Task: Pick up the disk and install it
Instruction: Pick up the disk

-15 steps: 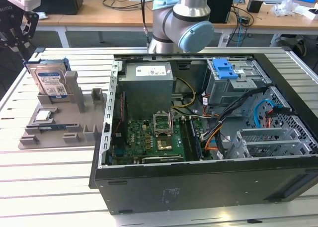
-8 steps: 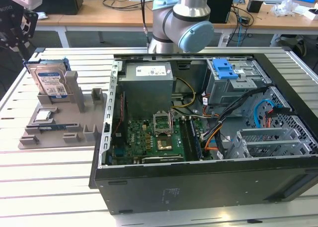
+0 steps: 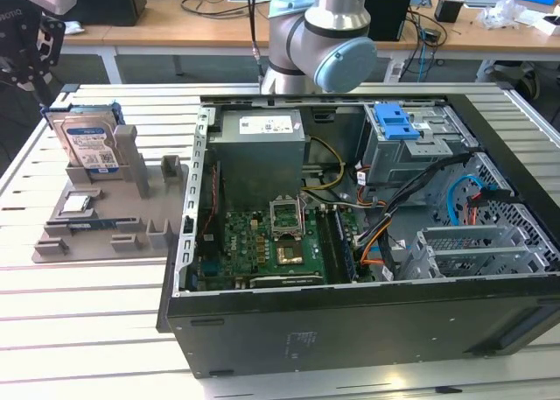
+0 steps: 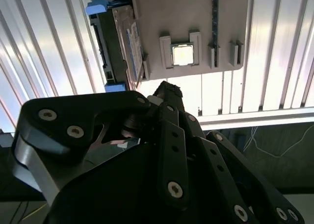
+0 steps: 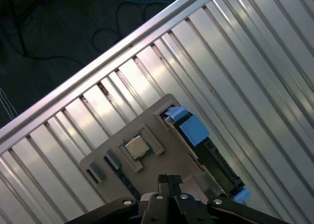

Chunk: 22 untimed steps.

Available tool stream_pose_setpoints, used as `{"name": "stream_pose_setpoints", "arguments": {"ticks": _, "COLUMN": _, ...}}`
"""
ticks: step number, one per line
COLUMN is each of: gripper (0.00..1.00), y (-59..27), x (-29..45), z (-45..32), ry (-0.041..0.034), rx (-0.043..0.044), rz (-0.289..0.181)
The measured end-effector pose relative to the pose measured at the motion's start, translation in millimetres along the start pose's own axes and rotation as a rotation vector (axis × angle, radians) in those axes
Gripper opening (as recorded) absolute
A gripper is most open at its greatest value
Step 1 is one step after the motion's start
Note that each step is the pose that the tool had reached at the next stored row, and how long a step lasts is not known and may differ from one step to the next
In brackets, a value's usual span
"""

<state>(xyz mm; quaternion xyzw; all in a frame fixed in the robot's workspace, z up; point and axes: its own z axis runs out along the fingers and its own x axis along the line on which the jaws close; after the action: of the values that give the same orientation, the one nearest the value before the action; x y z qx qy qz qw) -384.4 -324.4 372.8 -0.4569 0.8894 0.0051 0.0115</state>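
Below the jaws, pressed together and empty, sees the disk (image 3: 91, 144) stood on edge in a grey holder (image 3: 98, 234) on the slatted surface (image 3: 87, 330), probably propped so to offer its top edge.

The flat silver metal disk (image 3: 87, 144), at the exterior view's upper left, wore a white-and-blue label and a blue plastic carrier frame. It was set against a plain grey plastic fixture tray (image 3: 96, 229) and a pale silver table (image 3: 79, 321) striped with lengthwise ribs. The boxy computer case (image 3: 350, 330) was black outside, with a green circuit board (image 3: 262, 242), a blue plastic latch (image 3: 394, 120) and orange, blue and black cables within. In the first wrist view the matt black gripper (image 5: 169, 177) was dotted with silver screw heads.
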Motion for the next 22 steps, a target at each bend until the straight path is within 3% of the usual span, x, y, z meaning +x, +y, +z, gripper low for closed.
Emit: {"name": "stream_pose_setpoints", "arguments": {"ticks": 22, "gripper": 0.11, "y": 0.0, "x": 0.0, "z": 0.0, "ry": -0.0004, "rx": -0.0069, "rz": -0.28}}
